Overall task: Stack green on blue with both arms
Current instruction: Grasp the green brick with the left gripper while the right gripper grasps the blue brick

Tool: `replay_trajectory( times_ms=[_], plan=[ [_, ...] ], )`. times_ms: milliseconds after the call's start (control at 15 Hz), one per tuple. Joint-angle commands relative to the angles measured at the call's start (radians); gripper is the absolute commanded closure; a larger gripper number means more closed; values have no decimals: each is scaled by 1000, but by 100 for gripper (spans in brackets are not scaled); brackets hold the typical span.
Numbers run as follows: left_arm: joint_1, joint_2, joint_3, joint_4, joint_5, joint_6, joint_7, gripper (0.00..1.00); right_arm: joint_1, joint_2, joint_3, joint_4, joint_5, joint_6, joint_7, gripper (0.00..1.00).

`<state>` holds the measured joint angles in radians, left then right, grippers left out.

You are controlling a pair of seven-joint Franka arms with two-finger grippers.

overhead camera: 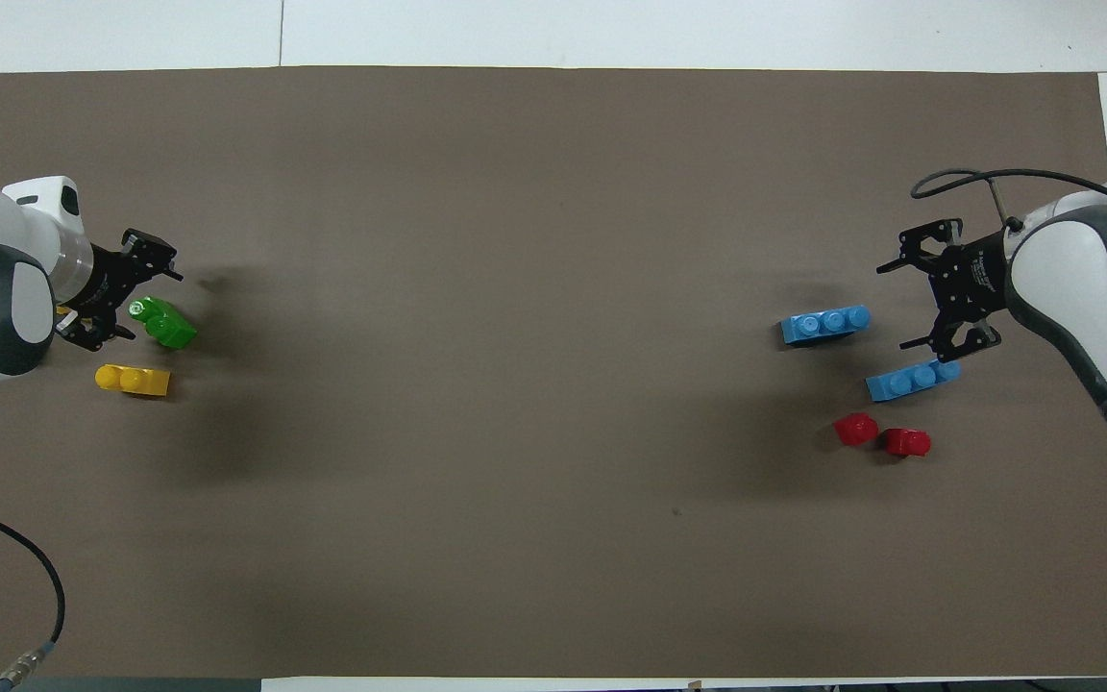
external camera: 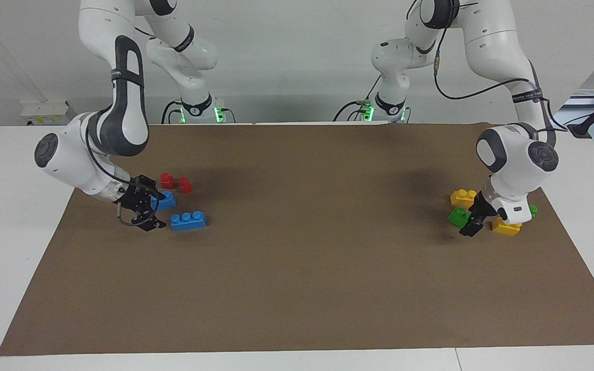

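Two light blue three-stud bricks lie toward the right arm's end: one farther from the robots, one nearer and partly covered by the hand in the facing view. My right gripper is open and raised beside them, holding nothing. A tilted green brick lies at the left arm's end. My left gripper is open and low, with one finger right by this brick. A second green brick peeks out from under the left hand.
Two red single-stud bricks lie nearer to the robots than the blue bricks. Two yellow bricks lie by the green ones: one nearer to the robots, one under the left hand. A brown mat covers the table.
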<state>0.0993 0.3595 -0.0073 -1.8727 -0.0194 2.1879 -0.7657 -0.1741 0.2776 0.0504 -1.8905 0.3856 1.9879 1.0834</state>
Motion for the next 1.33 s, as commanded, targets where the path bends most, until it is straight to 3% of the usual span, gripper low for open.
replay_trajectory(
  times_ms=[0,667,933,1000,1133,1267],
  plan=[
    [3,6,4,-5,3,13,28,3,-4,2,9,-33,32,38,4,0],
    [8,1,4,-40,3,44,49,6,1,29,11,-48,70,101,-2,0],
    [8,1,4,-40,3,43,49,37,7,35,11,-74,93,141,-5,0],
    [8,1,4,-40,3,43,49,60,7,35,11,-75,93,141,-5,0],
    [8,1,4,-39,3,43,51,96,7,35,11,-76,93,141,-5,0],
    [8,1,3,-36,3,43,52,100,8,34,11,-78,93,143,-5,0]
  ],
)
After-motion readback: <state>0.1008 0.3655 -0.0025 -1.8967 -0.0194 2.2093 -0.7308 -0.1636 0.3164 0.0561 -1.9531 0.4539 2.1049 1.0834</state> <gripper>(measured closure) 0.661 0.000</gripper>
